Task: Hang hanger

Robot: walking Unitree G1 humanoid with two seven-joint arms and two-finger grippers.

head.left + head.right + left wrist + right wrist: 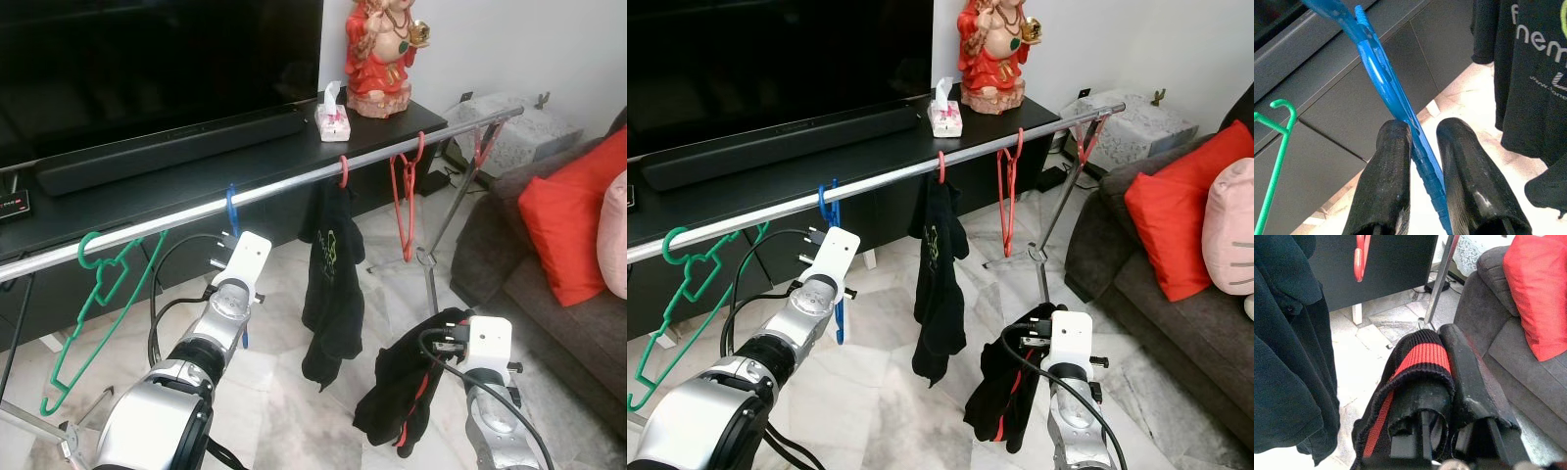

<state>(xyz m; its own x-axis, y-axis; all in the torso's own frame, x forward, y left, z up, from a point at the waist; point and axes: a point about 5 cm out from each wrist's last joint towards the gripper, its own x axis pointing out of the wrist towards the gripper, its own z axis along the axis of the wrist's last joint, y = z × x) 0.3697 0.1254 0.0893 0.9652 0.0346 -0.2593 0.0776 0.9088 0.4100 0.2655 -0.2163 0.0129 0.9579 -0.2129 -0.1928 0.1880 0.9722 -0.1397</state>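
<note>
A blue hanger [1382, 78] has its hook [231, 210] over the silver rail [294, 182], between a green hanger [98, 284] and a black shirt [328, 284] on a red hanger. My left gripper [1422, 147] is raised just below the rail and shut on the blue hanger's arm. Low on the right, my right gripper [1442, 357] is shut on a black garment with a red stripe [1420, 357], which hangs bunched from it [402, 387]. An empty red hanger [404, 201] hangs further right on the rail.
Behind the rail stands a black TV cabinet [147, 201] with a soundbar [167, 152], a tissue box [333, 119] and a red statue [382, 49]. The rack's leg [436, 245] stands to the right. A grey sofa with a red cushion [568, 215] is at the far right.
</note>
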